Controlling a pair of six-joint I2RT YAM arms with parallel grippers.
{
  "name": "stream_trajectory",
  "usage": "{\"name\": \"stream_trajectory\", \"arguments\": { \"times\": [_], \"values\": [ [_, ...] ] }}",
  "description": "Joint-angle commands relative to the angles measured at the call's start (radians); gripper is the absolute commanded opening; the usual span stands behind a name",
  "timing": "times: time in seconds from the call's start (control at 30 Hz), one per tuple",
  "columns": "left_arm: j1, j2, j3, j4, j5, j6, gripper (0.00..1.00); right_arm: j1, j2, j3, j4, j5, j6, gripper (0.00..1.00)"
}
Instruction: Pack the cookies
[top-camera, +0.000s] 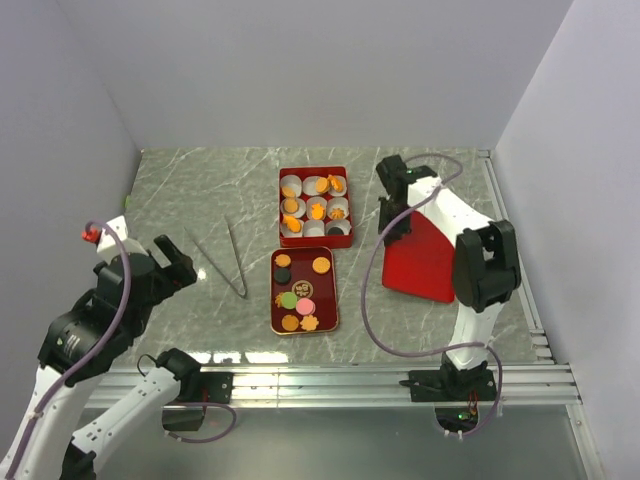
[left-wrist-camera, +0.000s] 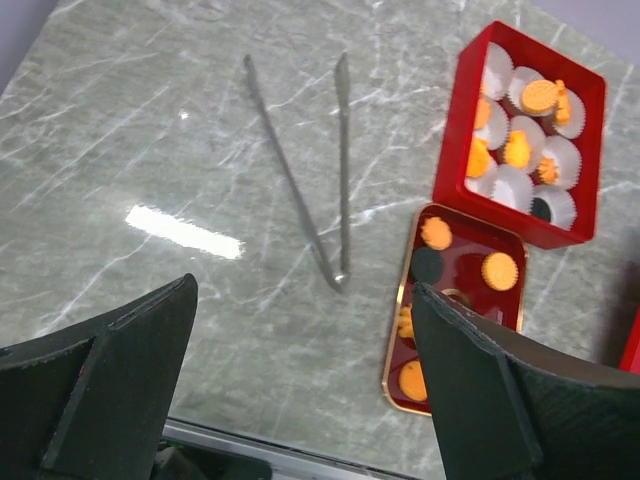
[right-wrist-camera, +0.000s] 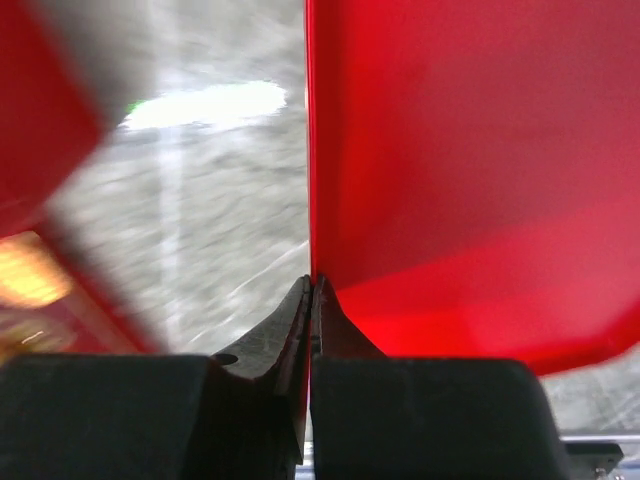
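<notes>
Right claw (right-wrist-camera: 312, 287) pinches red lid (right-wrist-camera: 470, 150) (edgewise).

even, bright overhead light in the top view; the grey marbled bench (top-camera: 180, 200) carries a white glare band near its lower edge, and shadows are faint. left wrist view: a glare patch left of centre, the left tool (left-wrist-camera: 303, 290) dark and soft at the bottom corners. right wrist view is badly blurred, the flat red glossy lid (right-wrist-camera: 470, 150) smeared, with a blown-out white patch at upper left.
</notes>
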Motion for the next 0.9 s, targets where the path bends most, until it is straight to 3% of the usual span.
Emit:
{"name": "stream_trajectory", "arguments": {
  "times": [0.0, 0.1, 0.23, 0.33, 0.37, 0.43, 0.47, 0.5, 0.6, 0.67, 0.77, 0.8, 0.87],
  "values": [
    [0.002, 0.06, 0.096, 0.03, 0.039, -0.012, 0.95, 0.003, -0.14, 0.161, -0.103, 0.009, -0.006, 0.0],
    [0.004, 0.087, 0.165, 0.116, 0.071, 0.022, 0.98, 0.007, -0.189, 0.32, -0.134, -0.115, -0.002, 0.0],
    [0.004, 0.173, 0.24, 0.228, 0.175, 0.048, 1.0, 0.007, -0.229, 0.541, -0.09, -0.413, 0.059, 0.0],
    [0.004, 0.222, 0.269, 0.328, 0.229, 0.042, 0.99, 0.007, -0.273, 0.548, 0.081, -0.696, 0.195, 0.0],
    [0.004, 0.233, 0.272, 0.385, 0.263, 0.036, 0.99, 0.007, -0.296, 0.508, 0.172, -0.858, 0.334, 0.0],
    [0.002, 0.265, 0.28, 0.438, 0.295, 0.019, 0.99, 0.008, -0.397, 0.37, 0.637, -0.99, 0.556, 0.0],
    [0.002, 0.276, 0.281, 0.461, 0.33, 0.013, 0.99, 0.007, -0.431, 0.215, 0.836, -1.025, 0.82, 0.0],
    [0.004, 0.287, 0.286, 0.505, 0.343, -0.001, 0.99, 0.008, -0.468, 0.149, 1.2, -1.057, 0.941, 0.0],
    [0.024, 0.319, 0.294, 0.59, 0.407, -0.018, 0.99, 0.013, -0.442, 0.066, 1.602, -1.096, 1.245, 0.0],
    [0.057, 0.344, 0.297, 0.627, 0.468, -0.024, 0.99, 0.02, -0.427, 0.057, 1.728, -1.101, 1.341, 0.0],
    [0.224, 0.388, 0.295, 0.688, 0.698, -0.064, 1.0, 0.03, -0.398, 0.067, 1.945, -1.088, 1.5, 0.0],
    [0.334, 0.399, 0.283, 0.705, 0.825, -0.105, 0.99, 0.033, -0.378, 0.072, 2.063, -1.082, 1.587, 0.0],
    [0.471, 0.416, 0.259, 0.79, 0.948, -0.157, 0.99, 0.034, -0.355, 0.072, 2.195, -1.032, 1.689, 0.0]
  ]
}}
